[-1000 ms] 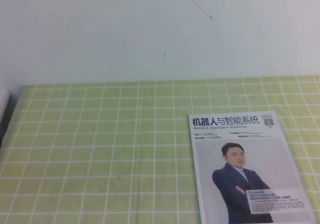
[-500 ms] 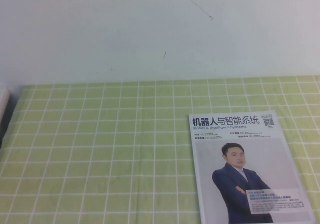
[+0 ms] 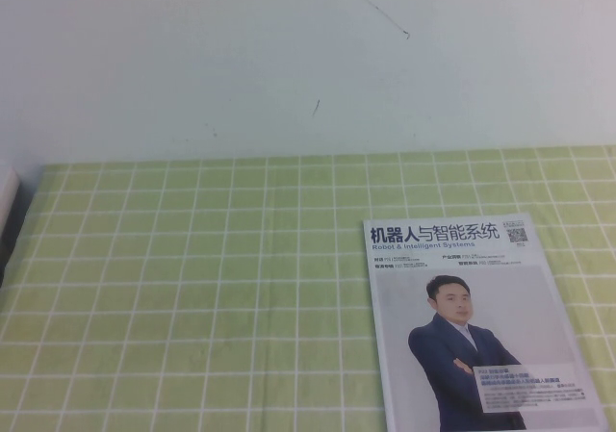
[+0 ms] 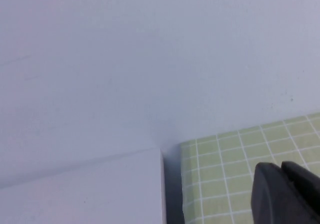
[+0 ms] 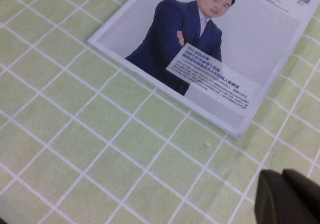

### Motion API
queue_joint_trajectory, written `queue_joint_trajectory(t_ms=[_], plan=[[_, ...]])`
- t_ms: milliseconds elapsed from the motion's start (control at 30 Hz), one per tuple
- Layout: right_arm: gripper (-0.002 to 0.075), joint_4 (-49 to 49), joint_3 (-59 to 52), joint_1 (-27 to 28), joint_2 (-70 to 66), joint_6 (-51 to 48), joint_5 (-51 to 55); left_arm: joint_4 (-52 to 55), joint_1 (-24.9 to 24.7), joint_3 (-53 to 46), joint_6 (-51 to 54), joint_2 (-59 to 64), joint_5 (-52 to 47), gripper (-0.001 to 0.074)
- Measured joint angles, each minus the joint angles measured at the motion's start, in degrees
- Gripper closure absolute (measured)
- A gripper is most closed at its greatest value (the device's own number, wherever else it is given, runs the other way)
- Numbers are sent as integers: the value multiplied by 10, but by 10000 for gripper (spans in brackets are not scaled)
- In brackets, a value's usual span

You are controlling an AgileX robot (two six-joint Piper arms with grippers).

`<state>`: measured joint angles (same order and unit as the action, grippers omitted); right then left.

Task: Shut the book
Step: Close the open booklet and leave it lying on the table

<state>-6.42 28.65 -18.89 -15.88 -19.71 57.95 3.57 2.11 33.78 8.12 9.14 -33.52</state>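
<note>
closure of the book point(image 3: 472, 326) is judged complete: it is seen lying flat with the front cover up, no page raised, on the green checked cloth of the tabletop point(image 3: 192, 278), in the near right part of the high view, its lower edge cut off by the frame. the printed cover with the portrait is confirmed in the right wrist view, where one corner of the book is shown resting on the cloth.

neither arm is seen in the high view. the left pincer point(image 4: 282, 194) is shown only by its own wrist camera, held near the far left edge of the tabletop beside a white box point(image 4: 80, 189) and well apart from the book; its fingers are pressed together on nothing. the right pincer point(image 5: 282, 194) is held above the cloth near the book's corner, not touching it, fingers likewise pressed together and empty.

no closing step is judged to be left; at most, parking of the arms is to be expected.
</note>
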Motion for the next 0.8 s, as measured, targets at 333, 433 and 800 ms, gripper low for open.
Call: queue_joint_trajectory(t_ms=[333,433,800], plan=[[729,0,0,0,0,0,0,17,6,-290,-59,-51,159,738],[729,0,0,0,0,0,-1,45,6,-344,-140,-83,176,738],[729,-1,0,0,0,0,-1,87,12,-347,-229,-98,140,738]])
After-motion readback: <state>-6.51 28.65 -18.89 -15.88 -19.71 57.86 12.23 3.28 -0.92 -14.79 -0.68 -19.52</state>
